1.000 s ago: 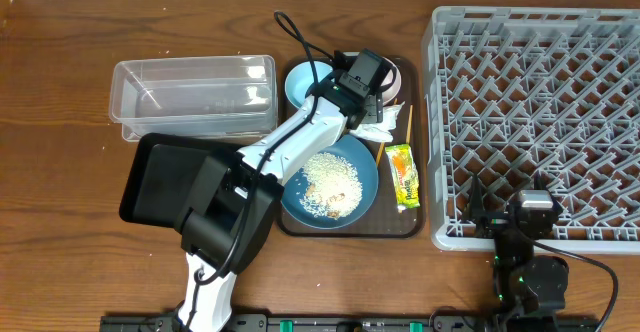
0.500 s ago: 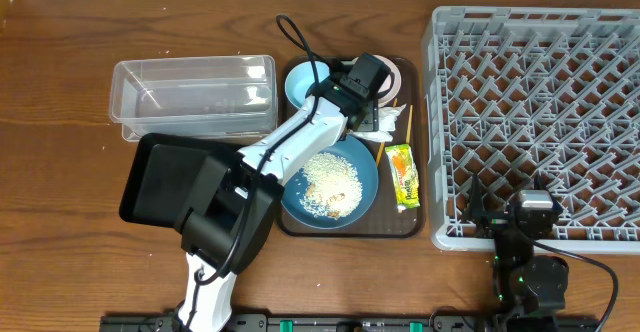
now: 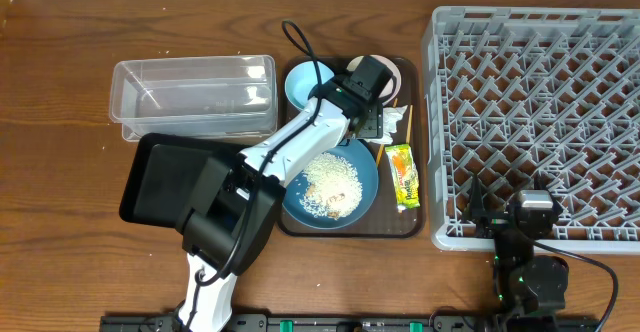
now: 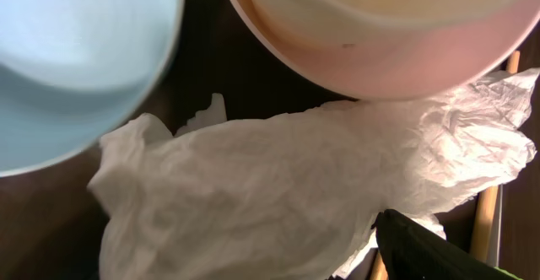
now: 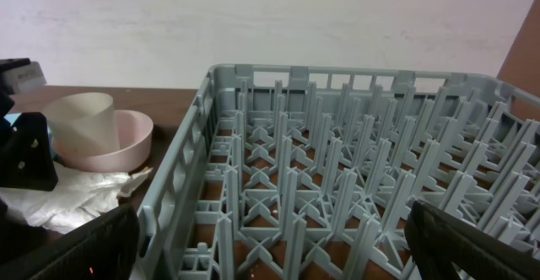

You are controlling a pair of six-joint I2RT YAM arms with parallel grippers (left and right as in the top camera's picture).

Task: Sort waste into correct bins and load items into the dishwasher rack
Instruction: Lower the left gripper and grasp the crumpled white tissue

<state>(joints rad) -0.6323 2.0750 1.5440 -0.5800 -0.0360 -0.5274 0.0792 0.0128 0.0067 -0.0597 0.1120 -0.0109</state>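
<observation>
- My left tool [image 3: 372, 120] hangs low over the crumpled napkin [image 4: 278, 187]; one finger [image 4: 430, 250] shows, spread can't be told.
- Napkin lies on the brown tray [image 3: 400, 222], in front of the pink bowl [image 4: 396, 44].
- My right tool [image 5: 270, 259] is wide, at the rack [image 5: 337, 162] edge.

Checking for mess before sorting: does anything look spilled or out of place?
Nothing looks broken or spilled. Loose rice is piled on the blue plate, and a crumpled napkin lies on the brown tray beside the pink bowl, a snack wrapper nearby.
</observation>
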